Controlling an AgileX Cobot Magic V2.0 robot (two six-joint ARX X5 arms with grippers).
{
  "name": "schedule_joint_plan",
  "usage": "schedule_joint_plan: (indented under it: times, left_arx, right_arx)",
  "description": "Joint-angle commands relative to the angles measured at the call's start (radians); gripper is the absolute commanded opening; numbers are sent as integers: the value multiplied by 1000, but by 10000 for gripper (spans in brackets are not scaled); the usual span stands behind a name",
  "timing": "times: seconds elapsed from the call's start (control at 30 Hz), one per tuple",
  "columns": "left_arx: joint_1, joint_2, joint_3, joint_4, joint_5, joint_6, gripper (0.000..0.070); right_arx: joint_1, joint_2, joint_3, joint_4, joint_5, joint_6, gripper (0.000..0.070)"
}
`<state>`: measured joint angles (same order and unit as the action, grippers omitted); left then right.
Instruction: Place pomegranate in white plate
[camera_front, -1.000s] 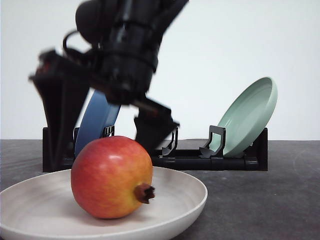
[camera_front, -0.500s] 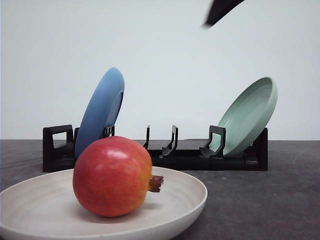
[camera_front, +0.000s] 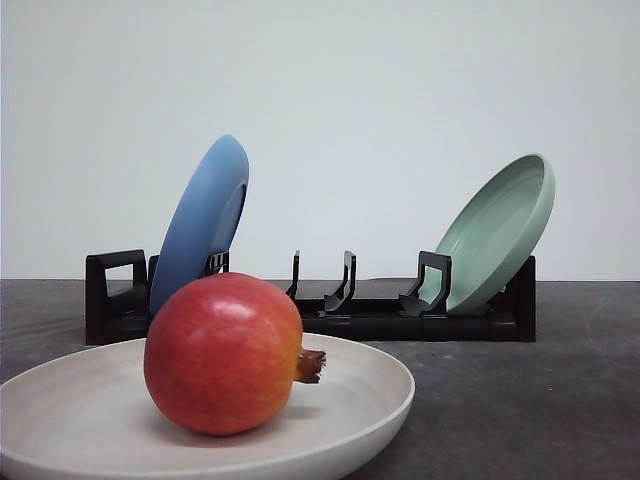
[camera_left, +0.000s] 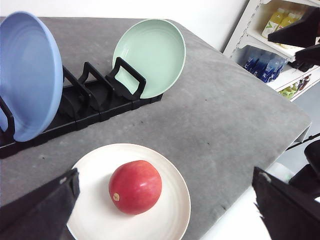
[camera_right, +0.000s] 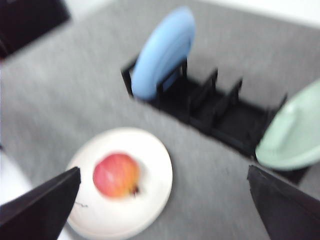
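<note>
The pomegranate (camera_front: 223, 354) lies inside the white plate (camera_front: 380, 385) near the table's front, its brown crown pointing right. Seen from the left wrist, the pomegranate (camera_left: 135, 186) rests on the white plate (camera_left: 172, 185) well below my left gripper (camera_left: 165, 210), whose dark fingers (camera_left: 37, 207) are spread wide with nothing between them. The blurred right wrist view shows the pomegranate (camera_right: 116, 175) on the white plate (camera_right: 152, 160) far under my right gripper (camera_right: 162, 210), also open and empty.
A black dish rack (camera_front: 400, 318) stands behind the plate, holding a blue plate (camera_front: 200, 225) on its left and a pale green plate (camera_front: 497, 232) on its right. Beyond the table edge (camera_left: 300, 125) are shelves with bottles (camera_left: 277, 20).
An arm that hung open over the pomegranate a second ago has lifted up out of the front view. The fruit has rolled slightly, its crown now higher and pointing right.
</note>
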<state>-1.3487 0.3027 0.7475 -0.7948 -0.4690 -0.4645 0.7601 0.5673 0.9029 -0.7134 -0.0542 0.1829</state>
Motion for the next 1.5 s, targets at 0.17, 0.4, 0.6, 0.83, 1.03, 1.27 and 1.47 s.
schedule_joint_plan:
  times: [0.17,0.4,0.6,0.83,1.03,1.27,1.47]
  left_arx:
    - [-13,2,3,10,-6,34,672]
    - [-13,2,3,2,-6,35,14]
    - [-13,2,3,5,-8,35,0]
    - [-13,2,4,5,-8,30,0]
    - [-13,2,4,5,-8,30,0]
    - [-4,-27,-14,24,-5,30,0]
    - [228,-42,-44,34,-6,209,0]
  right_arx:
    - [10,-142,-136,151,6,20,700]
    - [10,-141,-136,133,3,25,279]
    - [10,-138,-136,101,7,22,1]
    - [10,-138,-136,108,4,22,1]
    - [10,-138,-136,107,4,21,1]
    - [10,-138,-136,107,3,22,1]
    - [10,-139,-136,107,3,22,1]
